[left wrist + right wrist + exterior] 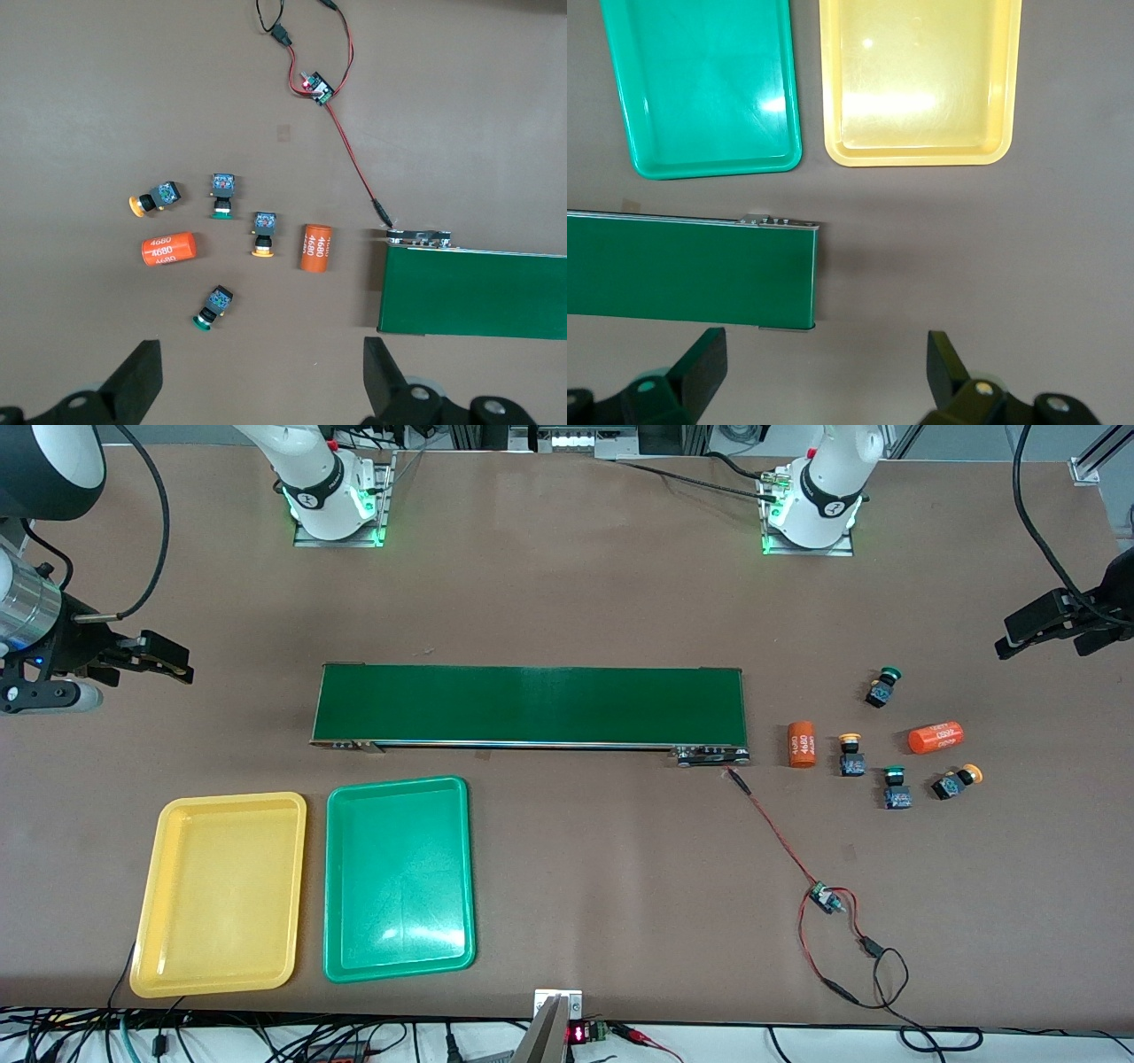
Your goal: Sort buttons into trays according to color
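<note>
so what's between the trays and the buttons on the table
In the front view, the red-and-black wire with its small board lies between the green tray and the buttons; so do an orange cylinder and the conveyor belt's right end.

front: high, facing robots, whole table | wrists: looking down from above | shared: conveyor belt (pixel 529 705) ends

A dark-green conveyor belt (pixel 529 706) crosses mid-table, two orange cylinders (pixel 801 744) (pixel 935 737) and a red-black wire (pixel 802 868) beside it.

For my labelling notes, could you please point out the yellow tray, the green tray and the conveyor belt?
yellow tray (pixel 221 886), front view, bare floor.
green tray (pixel 399 877), front view, bare floor.
conveyor belt (pixel 530 705), front view, middle of belt surface.
</note>
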